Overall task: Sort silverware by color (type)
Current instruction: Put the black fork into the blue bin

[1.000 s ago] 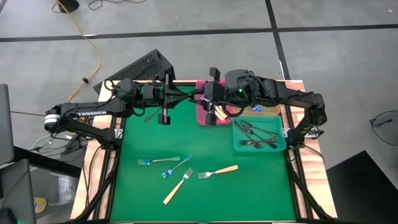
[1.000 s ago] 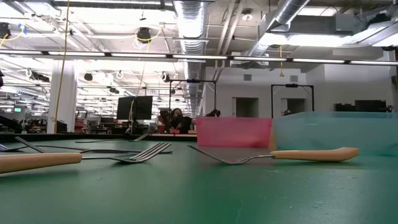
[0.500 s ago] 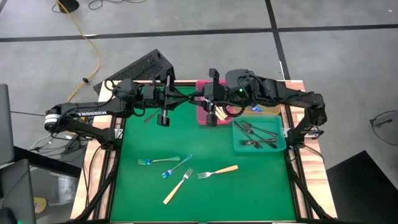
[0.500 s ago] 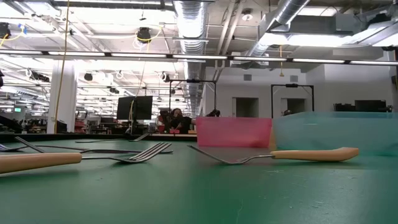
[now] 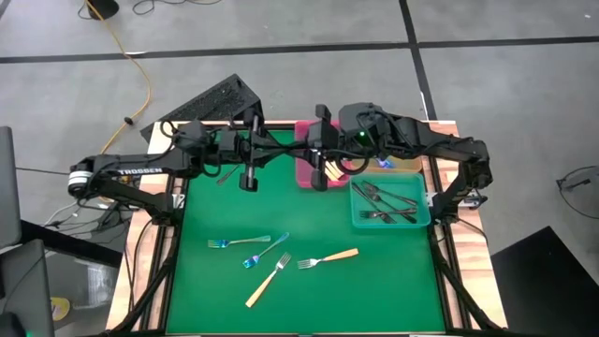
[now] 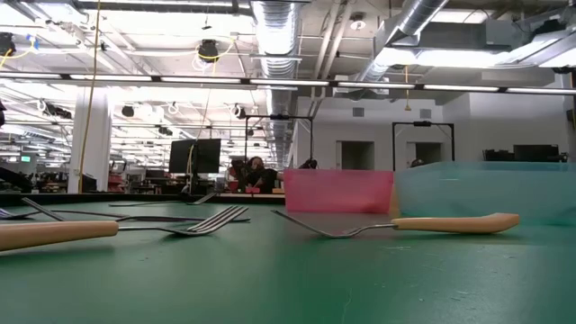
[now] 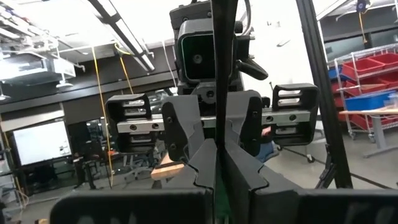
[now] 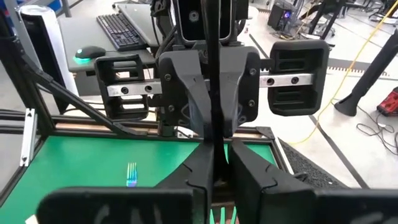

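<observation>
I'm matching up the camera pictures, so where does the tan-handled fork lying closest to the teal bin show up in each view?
High view: the tan-handled fork lies on the green mat, lower centre, tines pointing left.
Low view: right of centre, handle pointing right.
Left wrist view: not in it.
Right wrist view: not in it.
Shared landmark: the teal bin, above the fork in the high view, behind it in the low view.

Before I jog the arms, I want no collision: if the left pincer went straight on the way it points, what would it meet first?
Most likely the right pincer: the left pincer faces it head-on across a gap over the table's far edge. How much gap remains is hard to judge.
</observation>
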### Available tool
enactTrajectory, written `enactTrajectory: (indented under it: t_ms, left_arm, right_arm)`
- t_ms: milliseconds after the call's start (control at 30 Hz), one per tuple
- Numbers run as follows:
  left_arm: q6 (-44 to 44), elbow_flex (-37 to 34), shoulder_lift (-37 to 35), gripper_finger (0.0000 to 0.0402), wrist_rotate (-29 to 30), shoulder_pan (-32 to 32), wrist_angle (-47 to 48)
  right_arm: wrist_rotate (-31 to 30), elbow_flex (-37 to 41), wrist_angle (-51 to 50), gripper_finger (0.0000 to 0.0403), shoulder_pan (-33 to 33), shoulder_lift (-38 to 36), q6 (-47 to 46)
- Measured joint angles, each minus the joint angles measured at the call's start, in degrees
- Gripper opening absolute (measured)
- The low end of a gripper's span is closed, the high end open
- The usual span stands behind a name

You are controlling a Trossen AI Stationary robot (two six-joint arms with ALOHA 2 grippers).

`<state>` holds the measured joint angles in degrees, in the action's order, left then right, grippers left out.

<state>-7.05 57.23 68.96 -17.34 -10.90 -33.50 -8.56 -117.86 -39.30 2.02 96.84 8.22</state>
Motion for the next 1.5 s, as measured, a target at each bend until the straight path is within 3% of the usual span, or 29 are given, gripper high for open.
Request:
enactTrajectory:
  t_ms: [533,767,1233,1500]
  left_arm:
    - [1.6,0.0,0.5,0.0,-0.3,0.1,0.6]
    - [3.2,0.0,0.4,0.0002,7.5,0.1,1.6]
    - [3.3,0.3,0.2,0.0121,8.3,0.1,5.6]
    - [3.4,0.2,0.0,0.0131,16.0,0.1,10.0]
  right_arm:
    - [-0.5,-0.1,-1.3,0.0032,-0.5,2.0,-0.3]
    - [-3.2,0.0,-0.9,0.0032,-0.2,1.1,-1.0]
    - [-2.9,0.3,-1.7,0.0031,1.2,0.6,-1.6]
    - [-6.1,0.0,-5.4,0.003,2.9,-2.0,-4.5]
